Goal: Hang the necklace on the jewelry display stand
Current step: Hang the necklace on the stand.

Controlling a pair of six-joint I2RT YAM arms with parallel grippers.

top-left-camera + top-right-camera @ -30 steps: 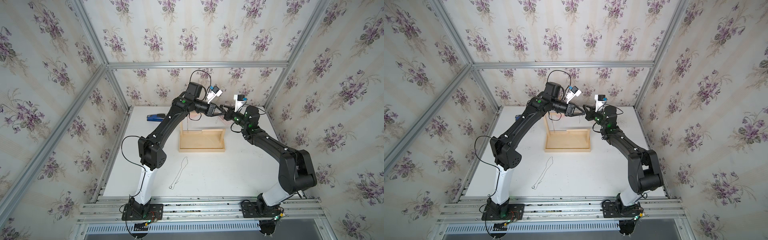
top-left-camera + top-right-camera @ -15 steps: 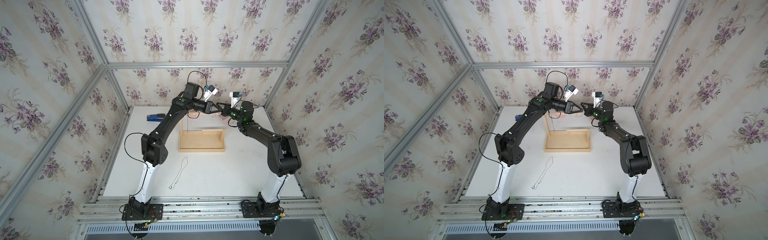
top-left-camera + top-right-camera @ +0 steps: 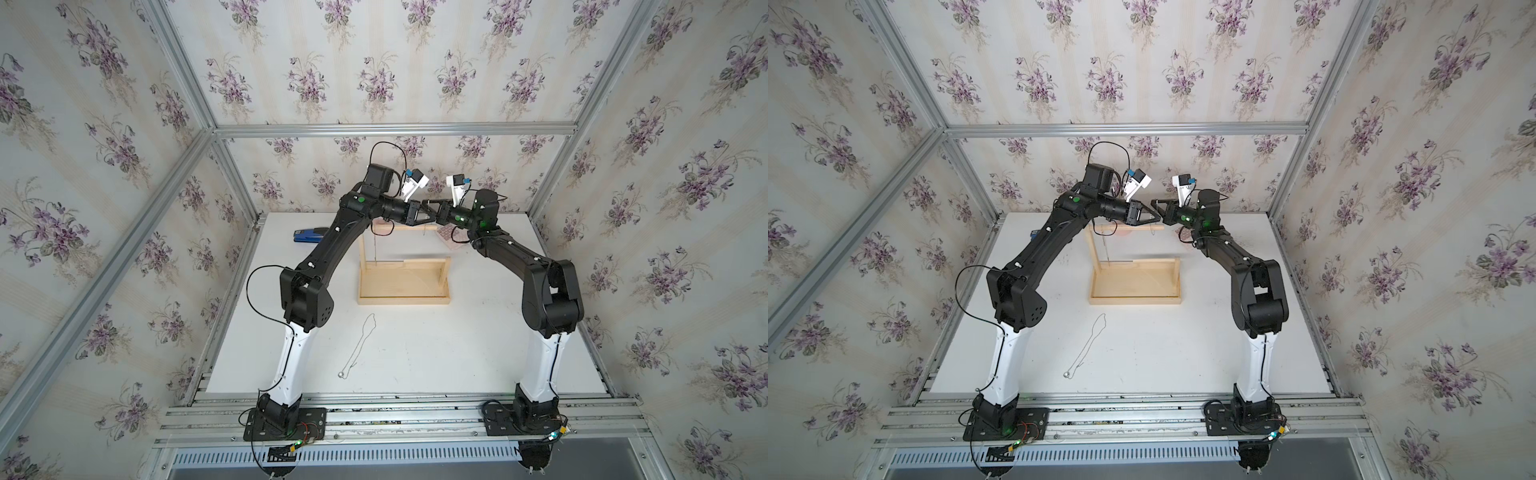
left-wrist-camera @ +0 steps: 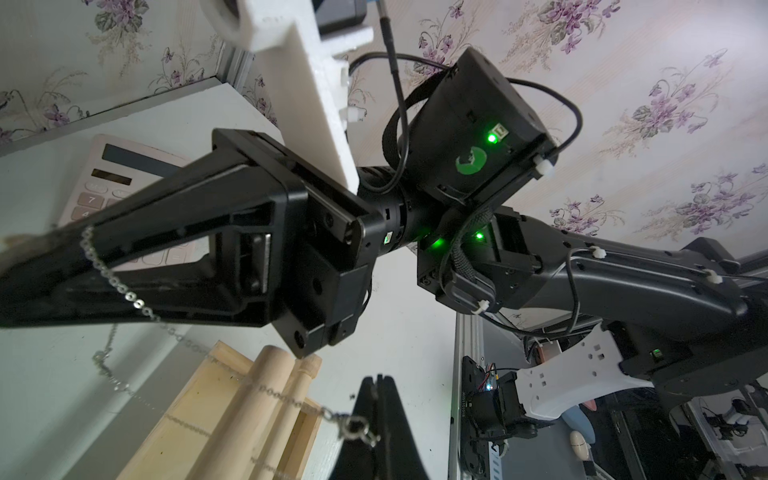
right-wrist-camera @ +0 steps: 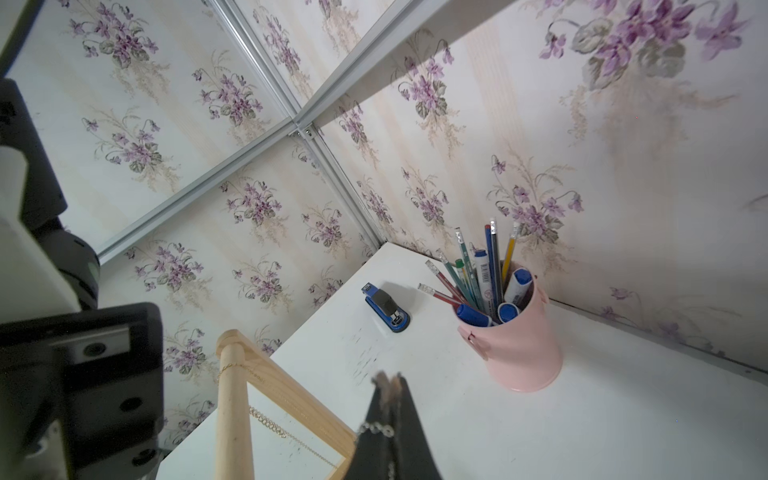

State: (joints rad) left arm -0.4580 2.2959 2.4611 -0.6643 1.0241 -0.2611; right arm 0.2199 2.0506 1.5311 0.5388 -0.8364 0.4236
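— silver, was it, the one you had hold of?
— yes. the thin silver link-chain necklace (image 4: 131, 296) was strung between my two arms, above the light unpainted wooden jewelry display stand (image 3: 403, 300). my left gripper (image 4: 377, 380) had its jaws pressed together on the clasp end. my right gripper (image 5: 388, 380) was closed as well, with links coming out at the seam between its fingers.
— and where did it run against the bar?
— in the left wrist view it crossed the thin round wooden crossbar (image 4: 245, 419). i could not tell whether it touched the wood. in both top views the two grippers met tip to tip just over that bar, toward the end on my right arm's side.
— anything else on the stand?
— a fine gold chain (image 5: 266, 419) hung from the crossbar near the upright on my left arm's side. the stand's shallow tray base sat on the white table (image 3: 457, 340), between the two arms.
— and the rest of the table?
— a second silver chain with a small round bead (image 3: 358, 349) lay in front of the stand, apart from it. at the back stood a pink cylindrical cup of pens and pencils (image 5: 523, 349). a blue and black stapler (image 5: 386, 309) lay toward the back left corner, and a pale pink calculator (image 4: 120, 166) lay at the back on the right.
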